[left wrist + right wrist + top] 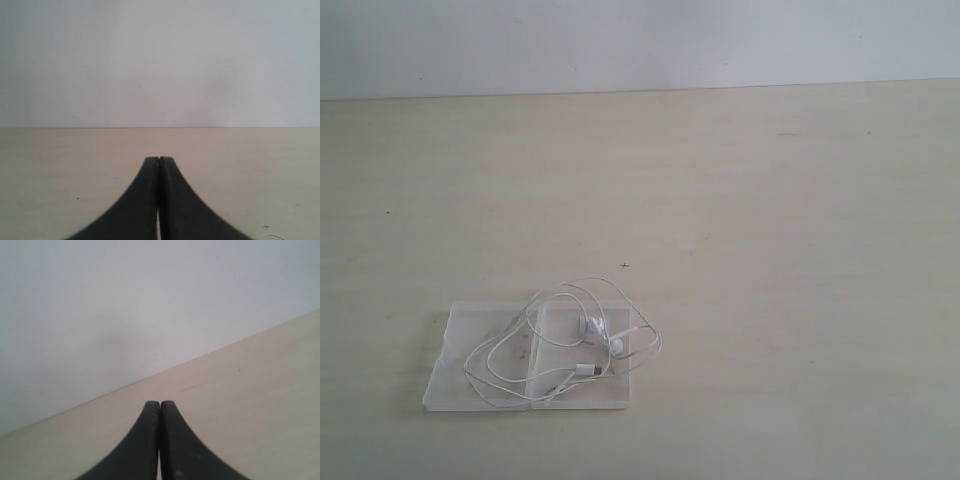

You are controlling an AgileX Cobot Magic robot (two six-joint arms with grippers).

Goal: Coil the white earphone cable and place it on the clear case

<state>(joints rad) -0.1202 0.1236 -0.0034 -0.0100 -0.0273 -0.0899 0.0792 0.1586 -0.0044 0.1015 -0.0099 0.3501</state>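
Left claw: my left gripper [159, 160] has its two dark fingers pressed flat together, tip to tip, with nothing between them.
Right claw: my right gripper [160, 403] is the same, fingers closed on each other and holding nothing.
Where my claws are: both hang over bare table [770, 280] and face the pale wall [620, 40]. Neither shows in the exterior view.
Cable: the white earphone cable [590, 328] lies in loose, overlapping loops, well apart from both claws. A sliver of white wire at the edge of my left wrist view is probably part of it.
Case: the clear case [442, 370] lies open and flat near the front left of the table, both halves side by side.
Cable on case: most of the loops rest across both halves. One loop arcs past the far edge and another bulges just over the right edge.
Progress: I judge the coiling and placing close to done, if untidy.
Handling: the wire looks very light, limp and a little springy, so loops may pop open when released. It is thin enough to slip through a sloppy pinch.
Where to grip: I would pinch where several strands cross near the earbuds, not a single strand.
Risk: the case looks light and could slide if I drag wire across it.
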